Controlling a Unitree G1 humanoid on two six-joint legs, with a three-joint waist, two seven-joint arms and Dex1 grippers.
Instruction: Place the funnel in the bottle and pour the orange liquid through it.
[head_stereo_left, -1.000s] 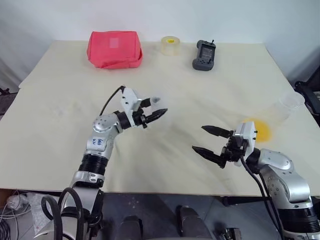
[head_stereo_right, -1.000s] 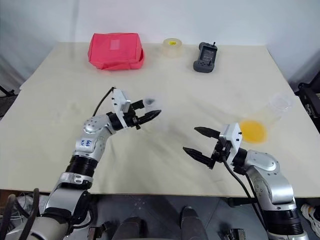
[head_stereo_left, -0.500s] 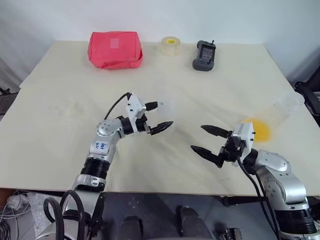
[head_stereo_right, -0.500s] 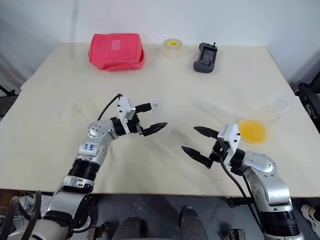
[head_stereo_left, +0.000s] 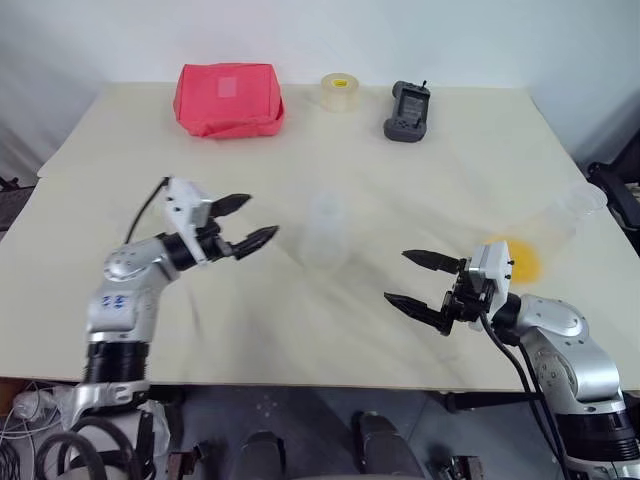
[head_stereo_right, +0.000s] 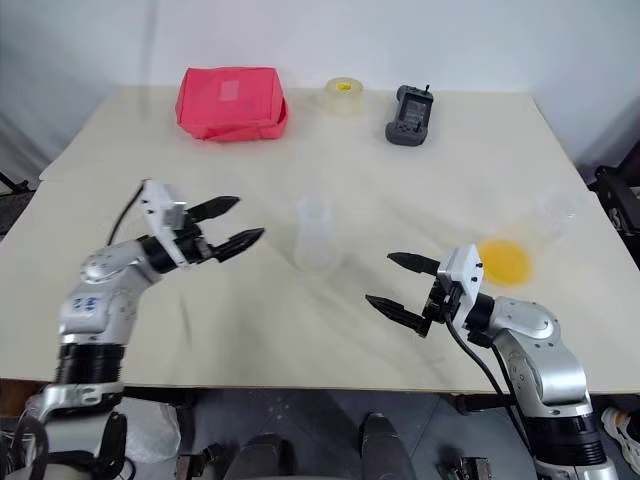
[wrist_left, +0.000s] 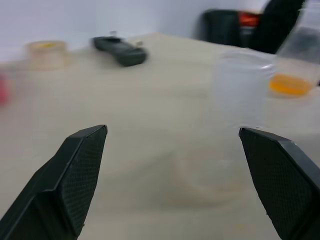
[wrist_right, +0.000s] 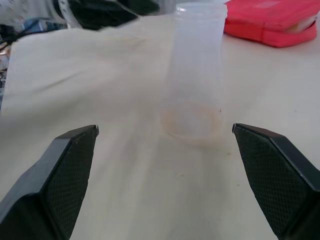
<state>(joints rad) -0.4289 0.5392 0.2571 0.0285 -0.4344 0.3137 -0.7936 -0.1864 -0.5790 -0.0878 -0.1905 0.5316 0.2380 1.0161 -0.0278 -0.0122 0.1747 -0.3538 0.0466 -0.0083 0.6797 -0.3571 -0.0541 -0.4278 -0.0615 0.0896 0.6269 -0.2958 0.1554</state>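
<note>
— So, where is the bottle (head_stereo_left: 326, 230)?

— It stands upright near the middle of the counter (head_stereo_left: 420, 190), between the two hands. Nothing touches it.

— Can you see the funnel?

— I cannot tell. The bottle is see-through and pale, and its top looks like a plain round rim from the head views.

— What does the right wrist view add?

— It looks straight at the bottle between that hand's two black fingers. You can see a faint orange ring at the bottle's bottom. Behind it lies the red pouch (wrist_right: 272, 22), and the left hand shows dark at the top.

— And the left wrist view?

— It shows the bottle beside a clear cup (wrist_left: 300, 55) with the orange liquid (wrist_left: 290, 84) low inside. The head views show that cup (head_stereo_left: 560, 225) upright near the counter's right edge, with the orange liquid (head_stereo_left: 518, 258) just behind the right hand.

— How are the hands?

— The left hand (head_stereo_left: 250, 222) has its fingers wide apart and holds nothing. It hovers well to the left of the bottle. The right hand (head_stereo_left: 416, 282) is also spread wide and empty, near the front edge.

— Is there room to move?

— Yes, bare counter lies all around the bottle. The pouch, a tape roll (head_stereo_left: 340, 90) and a black remote (head_stereo_left: 408, 110) sit far back by the rear edge.
</note>
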